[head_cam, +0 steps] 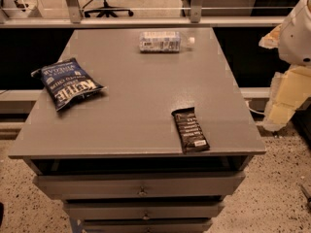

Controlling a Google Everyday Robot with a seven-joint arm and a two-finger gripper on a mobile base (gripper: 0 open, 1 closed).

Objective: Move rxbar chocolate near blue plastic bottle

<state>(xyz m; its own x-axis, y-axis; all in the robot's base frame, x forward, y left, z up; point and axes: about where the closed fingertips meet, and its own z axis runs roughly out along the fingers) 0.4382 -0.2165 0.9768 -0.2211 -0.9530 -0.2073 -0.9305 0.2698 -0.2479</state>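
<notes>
rxbar chocolate lies flat at table front right, well apart from blue plastic bottle on its side at the back edge. gripper off the right side, open.

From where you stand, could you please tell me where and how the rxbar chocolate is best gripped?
Probably across its narrow width at mid-length, coming straight down: the rxbar chocolate lies flat near the front right edge of the table, long axis running roughly front to back, both long sides free. The gripper is in view at the right, below a white arm part.
</notes>
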